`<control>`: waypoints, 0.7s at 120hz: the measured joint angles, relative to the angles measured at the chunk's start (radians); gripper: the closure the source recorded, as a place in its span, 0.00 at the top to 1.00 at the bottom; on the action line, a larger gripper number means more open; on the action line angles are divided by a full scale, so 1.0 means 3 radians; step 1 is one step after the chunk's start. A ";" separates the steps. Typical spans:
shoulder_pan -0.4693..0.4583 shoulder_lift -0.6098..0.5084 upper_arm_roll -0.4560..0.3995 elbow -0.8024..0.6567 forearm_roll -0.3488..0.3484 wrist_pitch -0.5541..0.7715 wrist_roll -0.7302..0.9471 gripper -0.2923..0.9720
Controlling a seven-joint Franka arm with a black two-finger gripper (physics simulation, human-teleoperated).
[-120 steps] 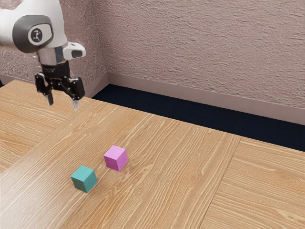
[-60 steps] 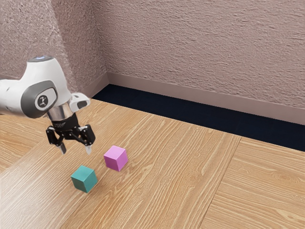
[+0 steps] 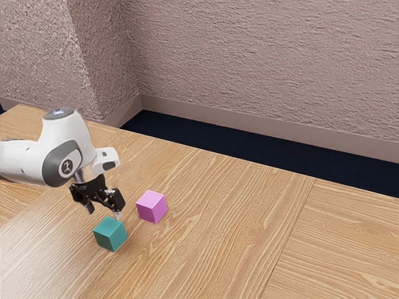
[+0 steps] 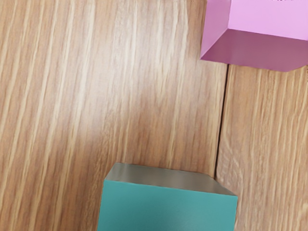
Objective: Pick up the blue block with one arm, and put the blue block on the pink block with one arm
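Exterior view shows our gripper [image 3: 103, 208], fingers apart, low over the blue block [image 3: 110, 233], which rests on the table [image 3: 249, 218] toward its near edge, the pink block [image 3: 151, 206] close by. We judge an off-centre descent could land a fingertip on the block's top, or shove it askew into its neighbour.

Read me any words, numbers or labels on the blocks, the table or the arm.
None readable.
The teal-blue cube and the pink cube have plain faces; the wooden table shows grain alone.
The white arm's grey joint cap carries a small white mark, too small to read.
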 joint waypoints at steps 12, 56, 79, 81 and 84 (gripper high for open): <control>0.0000 0.0055 0.0000 -0.0011 -0.0010 0.0107 0.0156 0.77; -0.0034 0.0032 -0.0007 -0.0172 -0.0086 0.0266 0.0476 0.77; -0.0050 0.0016 -0.0084 -0.0237 -0.0099 0.0289 0.0523 0.77; -0.0048 0.0015 -0.0085 -0.0241 -0.0099 0.0293 0.0525 0.77; -0.0045 0.0014 -0.0086 -0.0245 -0.0099 0.0299 0.0528 0.77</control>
